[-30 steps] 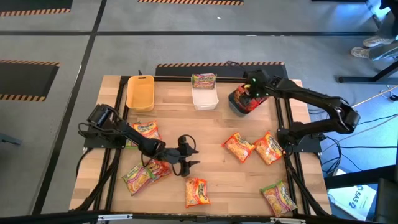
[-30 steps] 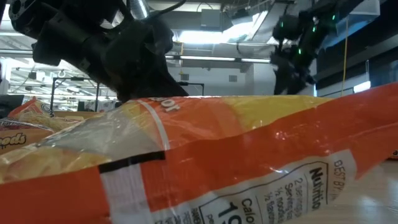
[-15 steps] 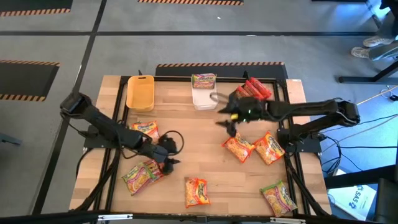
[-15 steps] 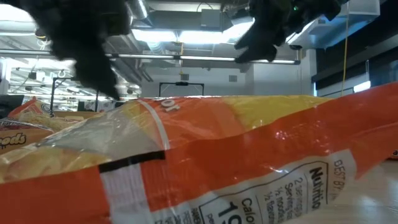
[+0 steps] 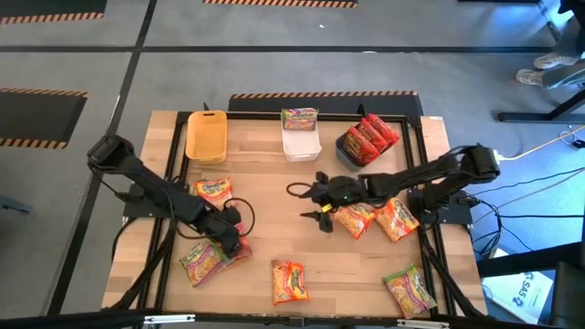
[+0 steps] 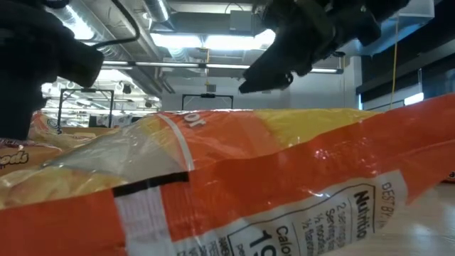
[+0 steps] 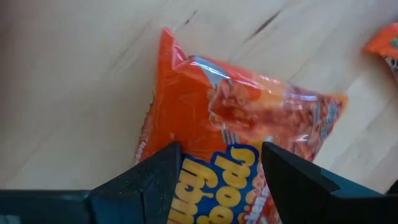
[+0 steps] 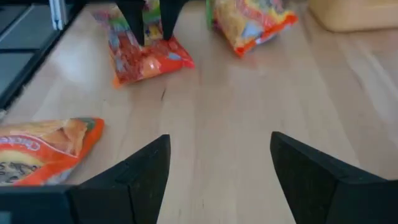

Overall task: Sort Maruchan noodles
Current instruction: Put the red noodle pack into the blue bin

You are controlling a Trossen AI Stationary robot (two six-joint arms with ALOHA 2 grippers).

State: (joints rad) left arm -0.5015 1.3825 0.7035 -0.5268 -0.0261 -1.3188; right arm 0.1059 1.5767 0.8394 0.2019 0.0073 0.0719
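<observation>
Sorting partly done — red packets (image 5: 369, 137) in the grey bin (image 5: 348, 155), seven still loose on the counter (image 5: 265, 196). Left gripper (image 7: 219, 163) jaws wide over an orange packet (image 7: 249, 124); right gripper (image 5: 309, 203) wide, empty.

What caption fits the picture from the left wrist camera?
Left gripper with open jaws poised over an orange noodle packet lying on the wooden table.

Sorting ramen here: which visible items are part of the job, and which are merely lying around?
Job:
- loose noodle packets
- red packets in dark grey bin
- packet on white bin
- yellow bin
- left gripper
- right gripper

Lying about:
- cables beside the table
</observation>
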